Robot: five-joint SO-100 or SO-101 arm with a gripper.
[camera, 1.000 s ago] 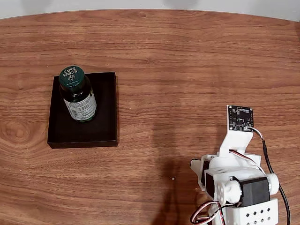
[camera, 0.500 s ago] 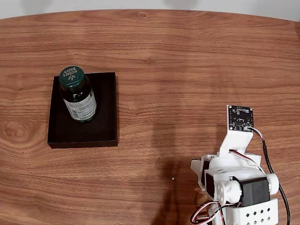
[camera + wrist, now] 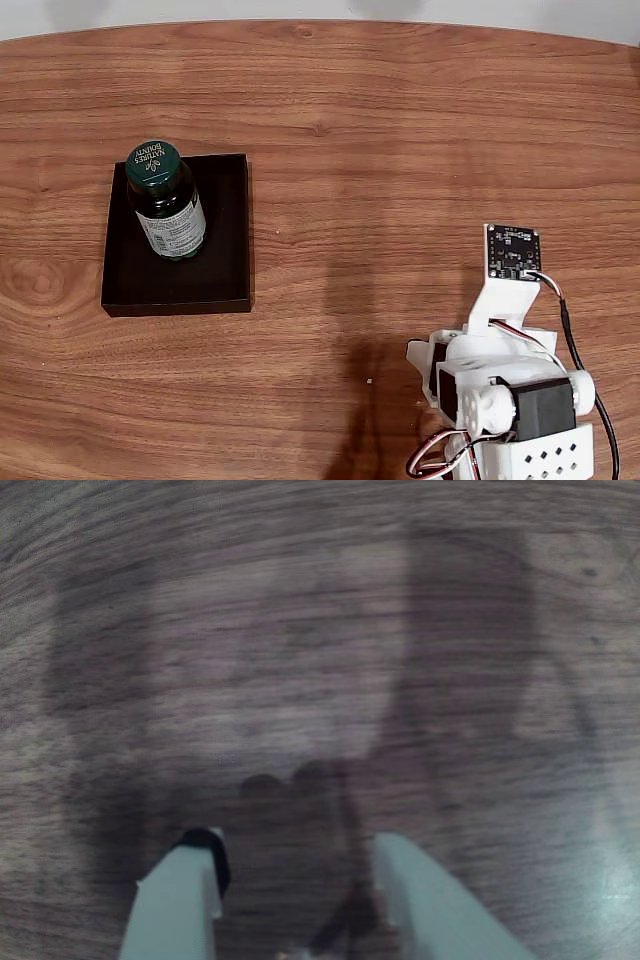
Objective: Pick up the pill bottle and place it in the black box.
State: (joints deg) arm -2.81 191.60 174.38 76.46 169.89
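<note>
Fingers (image 3: pixel 290 880) apart and holding nothing in the wrist view, two pale tips at the bottom edge with only blurred wood grain and their own shadows between and beyond them. Pointed down at bare desk (image 3: pixel 400 130), close above it by the look of the blur. Behind them, the arm (image 3: pixel 505 400) folded up at the near right corner in the fixed view, its small circuit board facing up, well apart from everything else.

Nothing shifted across the last second: arm in the same folded pose, bottle in the same spot, box unmoved. Reads as a rest pose, not a reach.

Far off to the left, the pill bottle (image 3: pixel 168 205) standing upright inside the black box (image 3: pixel 225 270), toward its far left corner, green cap up and white label facing the camera. Box lying flat on the desk, the bottle the only thing in it.

Judged from that: task apparently complete, bottle delivered and let go, arm parked. No further move called for unless the bottle tips, and no sign of that.
</note>
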